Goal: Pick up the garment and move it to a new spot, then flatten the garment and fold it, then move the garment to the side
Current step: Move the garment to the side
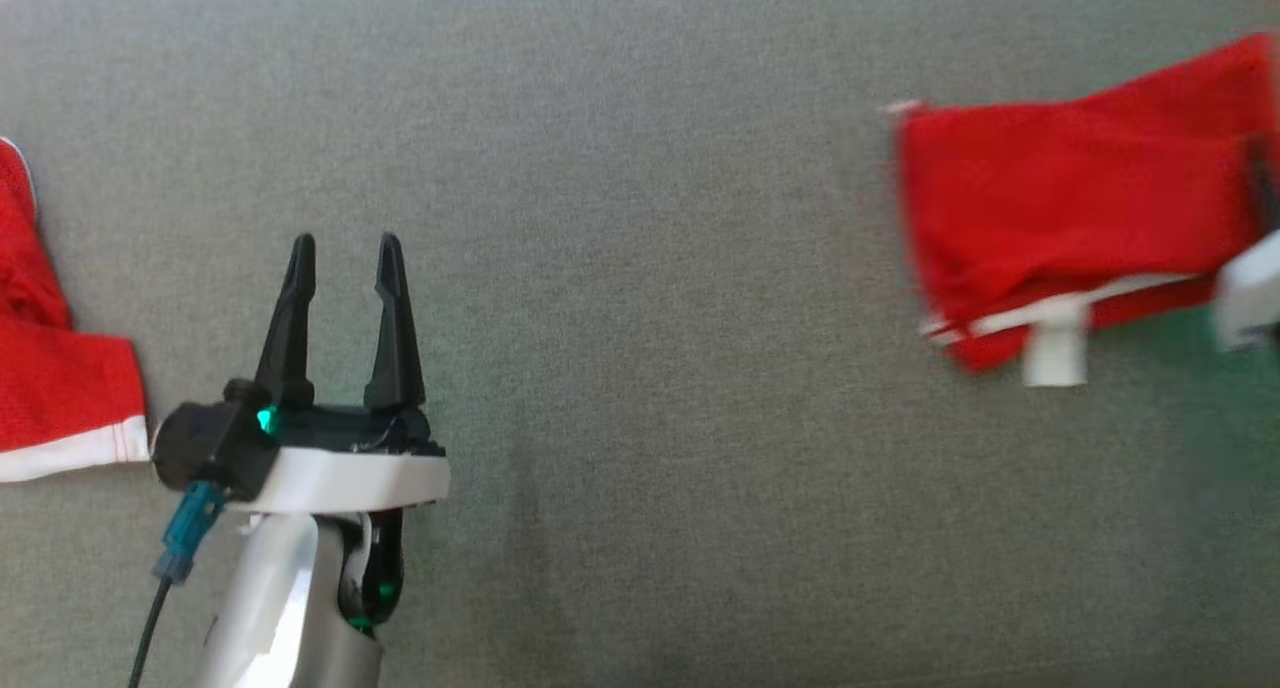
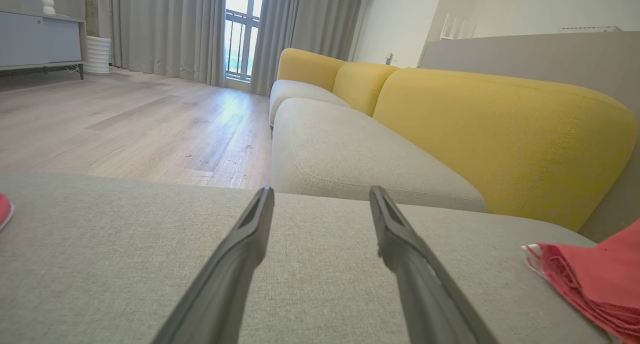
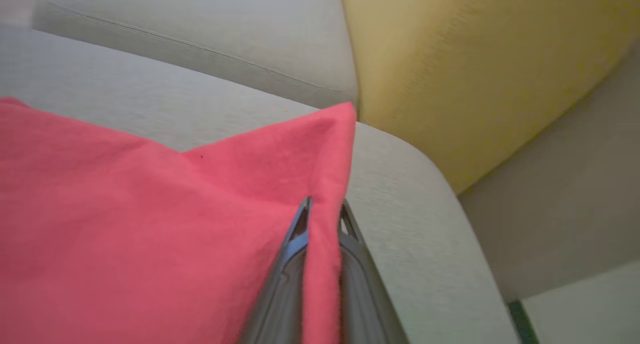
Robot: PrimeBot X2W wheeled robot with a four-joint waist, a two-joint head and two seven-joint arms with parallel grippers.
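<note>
Closest up: right pincer (image 3: 325, 204), seen along its own fingers. Jaws are narrow, pinched on a raised fold of the red garment (image 3: 150, 209), with cloth running down between both fingers. Grip looks real, but it's a thin bite near one corner.

Garment is folded into a rough rectangle with a white hem (image 1: 1000, 320) along one long edge, lying on the grey cushion (image 1: 640, 368). It spreads away to the left of the right pincer. That whole end is blurred in the head view, so I can't read the layers well.

Other side: left pincer (image 1: 346, 253) is wide, holding nothing, hovering over bare cushion with the garment well apart on its right. A second red piece (image 1: 50, 388) sits near its left side.

My read: fold is done and this is the move-to-the-side step.

Risks from here:
- One-corner grip. If I lift, the free layers probably hang open and the fold is gone. A low drag is safer, but the cushion weave could grab the bottom layer and ruck it.
- Can't tell whether the fingers caught all layers or the top ones alone. Top ones alone means the stack peels.
- Cushion's rounded edge is just beyond the right pincer's tips, with the yellow backrest (image 3: 475, 59) past it. If I overshoot, the garment slides into that gap.
- Left pincer is too far off to pin the other end.
</note>
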